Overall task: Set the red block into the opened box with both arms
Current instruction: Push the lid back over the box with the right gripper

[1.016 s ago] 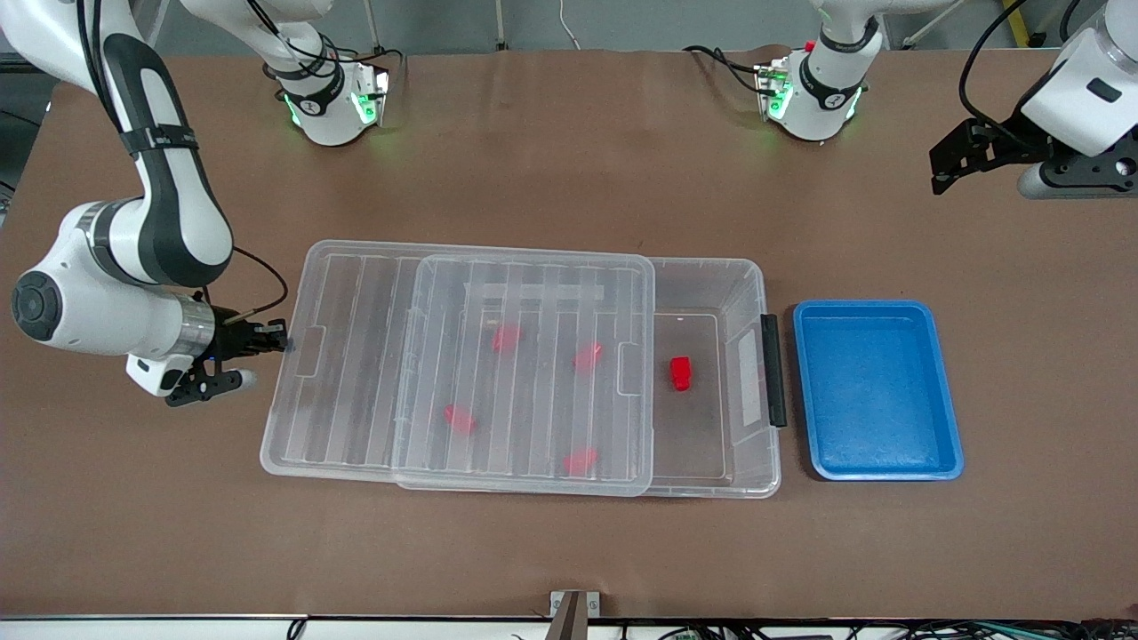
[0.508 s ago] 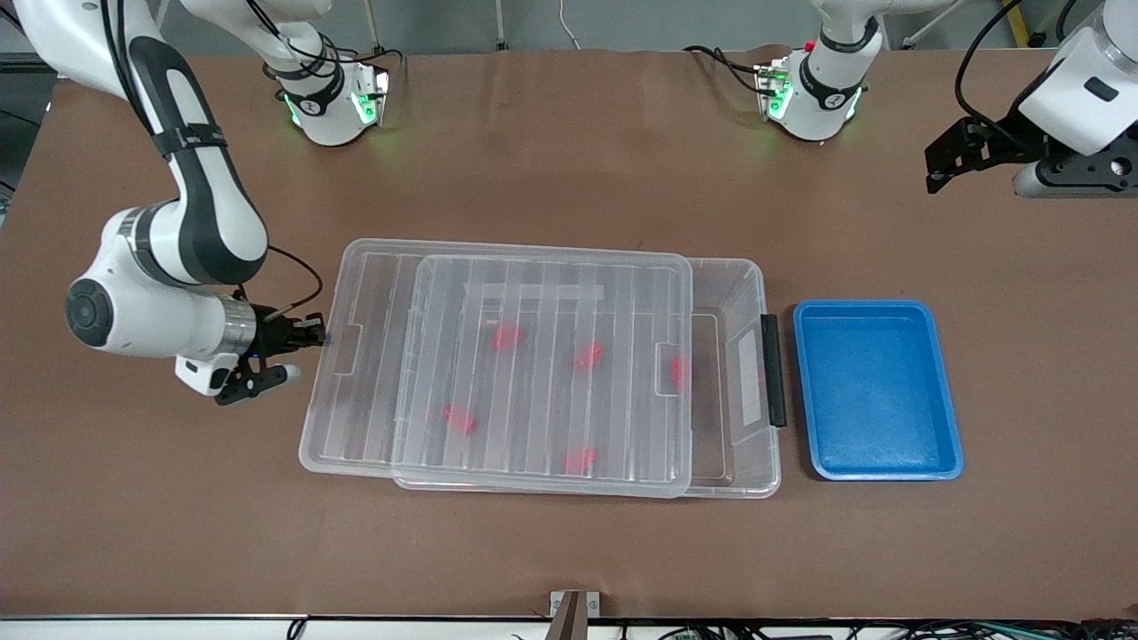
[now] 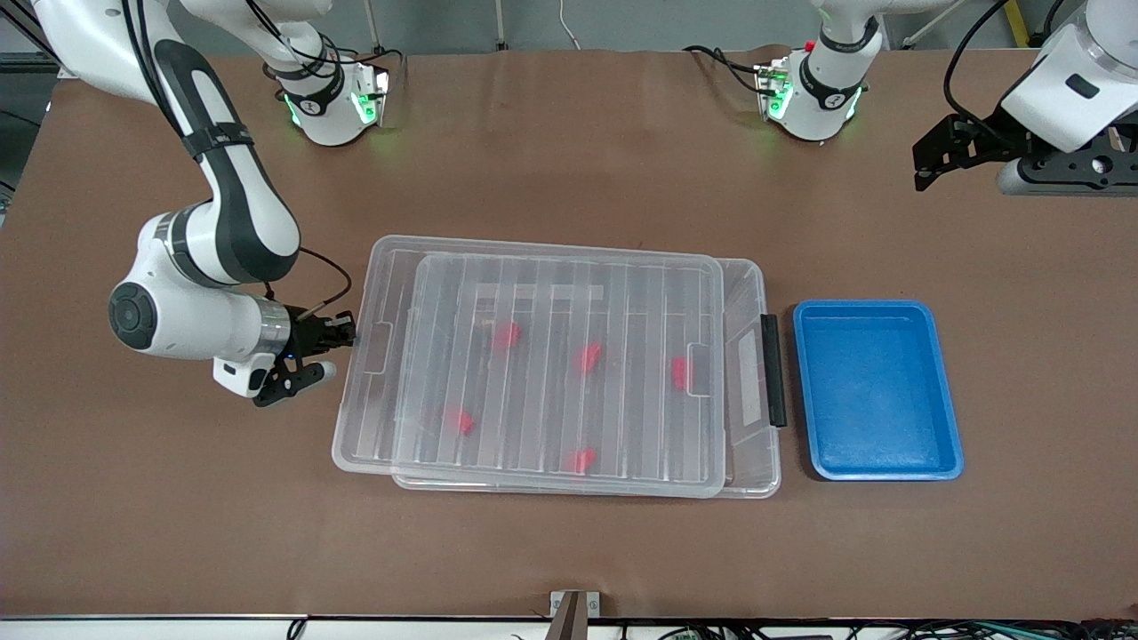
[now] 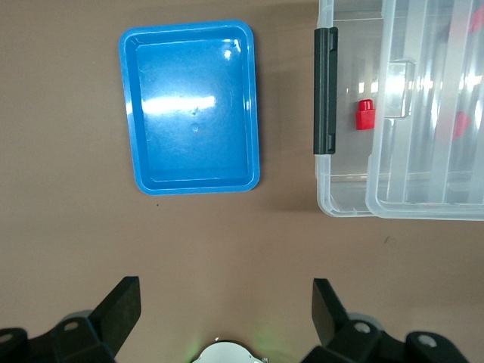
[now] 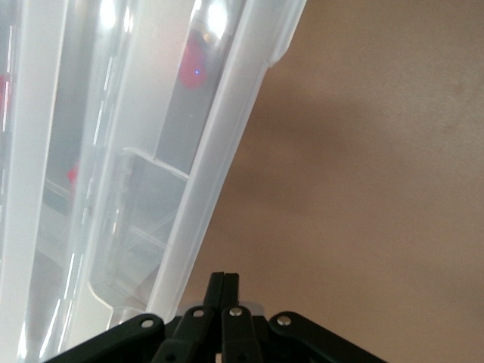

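The clear box (image 3: 756, 276) lies mid-table, with its ribbed lid (image 3: 533, 400) over nearly all of it. Several red blocks show blurred through the lid, one (image 3: 681, 373) near the black latch (image 3: 772, 369). That block (image 4: 365, 115) sits right at the lid's edge in the left wrist view. My right gripper (image 3: 348, 331) is shut with nothing in it. Its fingertips (image 5: 224, 276) rest against the lid's rim (image 5: 219, 151) at the end toward the right arm. My left gripper (image 3: 921, 169) hangs open (image 4: 227, 291) and empty over bare table at the left arm's end.
An empty blue tray (image 3: 876, 391) stands beside the box's latch end, toward the left arm's end of the table. The left wrist view looks down on this tray (image 4: 193, 106) and the latch (image 4: 324, 91). Brown tabletop surrounds both.
The lid has slid toward the left arm's end, with my shut right gripper following at its edge. It now covers the block near the latch. The left gripper has drifted only slightly.
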Available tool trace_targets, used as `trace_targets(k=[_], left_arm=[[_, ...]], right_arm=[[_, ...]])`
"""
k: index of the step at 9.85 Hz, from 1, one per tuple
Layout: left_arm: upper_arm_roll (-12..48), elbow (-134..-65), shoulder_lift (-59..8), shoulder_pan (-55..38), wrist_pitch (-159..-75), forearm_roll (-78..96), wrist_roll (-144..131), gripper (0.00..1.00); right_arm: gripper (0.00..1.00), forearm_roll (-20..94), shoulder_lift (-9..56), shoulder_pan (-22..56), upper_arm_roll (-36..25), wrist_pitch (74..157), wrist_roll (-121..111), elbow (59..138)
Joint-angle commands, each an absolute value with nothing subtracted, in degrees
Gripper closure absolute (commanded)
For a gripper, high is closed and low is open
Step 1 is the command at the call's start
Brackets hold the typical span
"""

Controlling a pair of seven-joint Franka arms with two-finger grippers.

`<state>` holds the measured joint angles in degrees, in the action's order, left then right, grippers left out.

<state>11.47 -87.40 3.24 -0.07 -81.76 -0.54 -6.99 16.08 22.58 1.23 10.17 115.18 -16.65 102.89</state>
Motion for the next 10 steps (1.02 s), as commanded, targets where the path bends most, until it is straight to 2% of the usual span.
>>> trace_targets(k=[1, 10], left_arm=[[11.51, -89.65, 3.69, 0.00, -81.65, 0.09, -7.29, 0.00], [11.60, -89.12, 3.17, -0.26, -81.65, -0.17, -7.29, 0.00]], right_arm=[[1.00, 17.31, 23.99, 2.72, 10.81, 117.85, -14.50, 101.95], [1.00, 17.31, 24.61, 2.90, 12.30, 119.97, -13.54, 101.87]])
